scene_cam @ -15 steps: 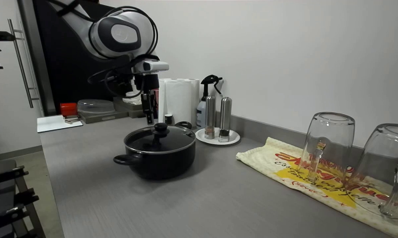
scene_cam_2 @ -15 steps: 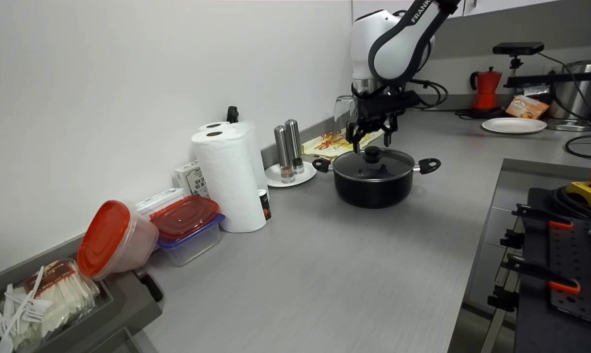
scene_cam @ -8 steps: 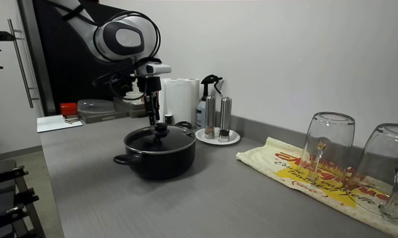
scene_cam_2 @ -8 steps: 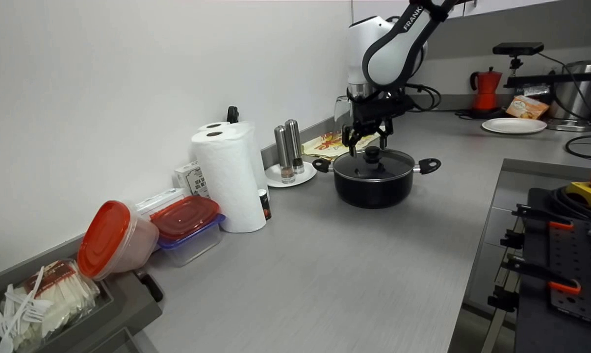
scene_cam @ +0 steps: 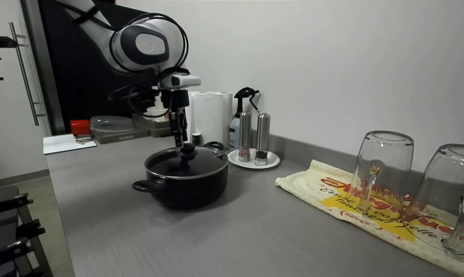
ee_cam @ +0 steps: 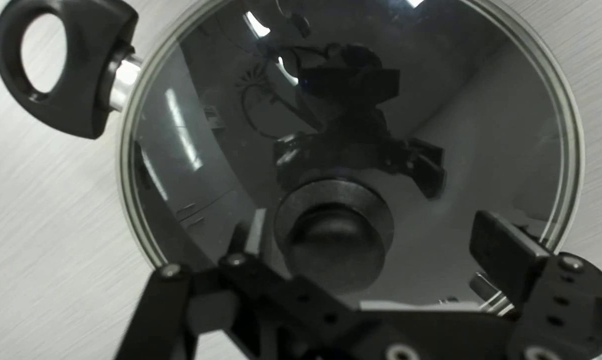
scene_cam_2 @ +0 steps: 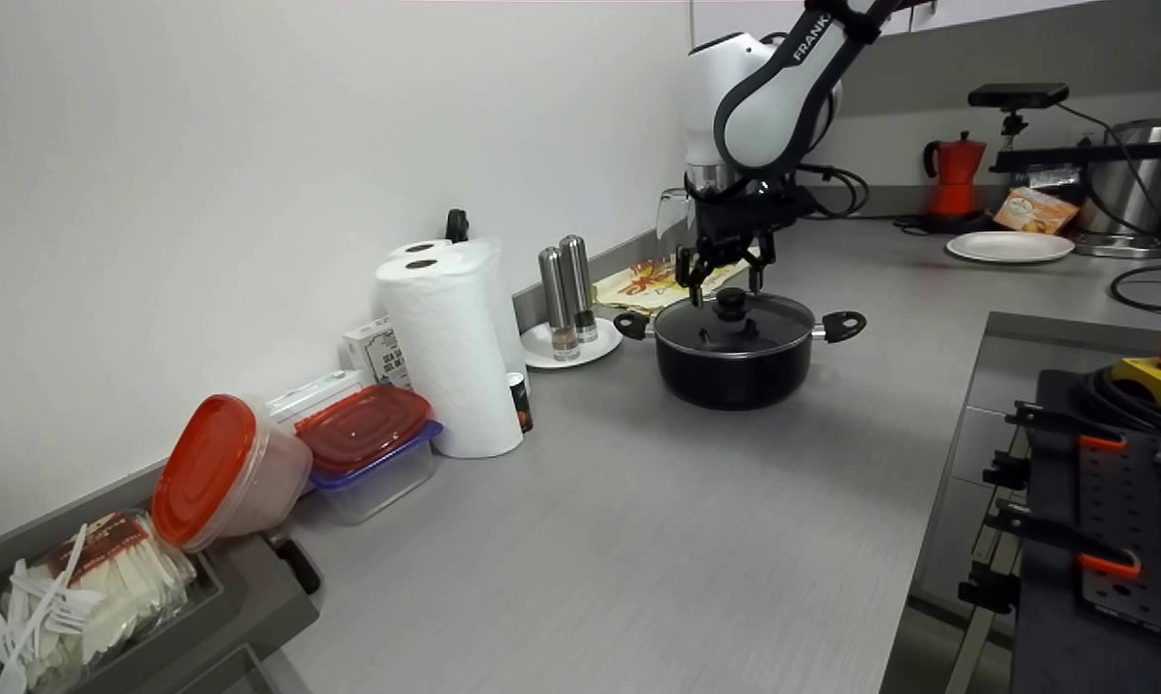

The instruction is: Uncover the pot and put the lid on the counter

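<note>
The black pot (scene_cam: 193,194) stands on the grey counter (scene_cam: 235,238); it also shows in an exterior view (scene_cam_2: 734,381). The round glass lid (scene_cam: 208,163) rests on the pot and shows from above in the wrist view (ee_cam: 500,115). Its black centre knob (ee_cam: 333,250) points up. My gripper (ee_cam: 378,232) is open and empty. In the wrist view the knob lies between its fingers, nearer the left finger. In both exterior views the gripper (scene_cam_2: 725,292) points down with its fingertips close to the knob's height (scene_cam: 179,144). I see no finger touching the knob.
Two steel grinders stand on a white plate (scene_cam: 272,163) near the wall, beside paper towel rolls (scene_cam: 208,115). A patterned cloth (scene_cam: 324,200) holds upturned glass mugs (scene_cam: 386,169). Plastic containers (scene_cam_2: 233,472) stand along the wall. The counter's open edge (scene_cam_2: 927,540) borders a cart.
Over the last second my gripper has come down slightly and shifted a little sideways toward the knob. In the last half second it has hardly moved. The pot and lid have not moved.
</note>
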Tool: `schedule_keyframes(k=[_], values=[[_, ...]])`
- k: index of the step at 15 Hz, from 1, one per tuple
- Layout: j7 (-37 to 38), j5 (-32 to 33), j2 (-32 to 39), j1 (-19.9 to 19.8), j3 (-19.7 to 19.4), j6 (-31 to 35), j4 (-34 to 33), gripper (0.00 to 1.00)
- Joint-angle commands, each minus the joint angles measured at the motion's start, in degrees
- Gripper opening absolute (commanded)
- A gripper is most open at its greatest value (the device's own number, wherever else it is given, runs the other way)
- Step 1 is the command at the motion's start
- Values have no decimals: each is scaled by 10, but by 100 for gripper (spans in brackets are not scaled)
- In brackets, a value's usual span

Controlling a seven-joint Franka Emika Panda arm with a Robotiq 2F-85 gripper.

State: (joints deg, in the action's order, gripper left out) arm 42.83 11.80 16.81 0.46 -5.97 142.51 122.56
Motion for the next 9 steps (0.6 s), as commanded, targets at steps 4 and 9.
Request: schedule_keyframes(k=[4,9], values=[[-1,-1,-3,8,-20,-2,-1,100],[0,2,0,9,-23,0,1,72]])
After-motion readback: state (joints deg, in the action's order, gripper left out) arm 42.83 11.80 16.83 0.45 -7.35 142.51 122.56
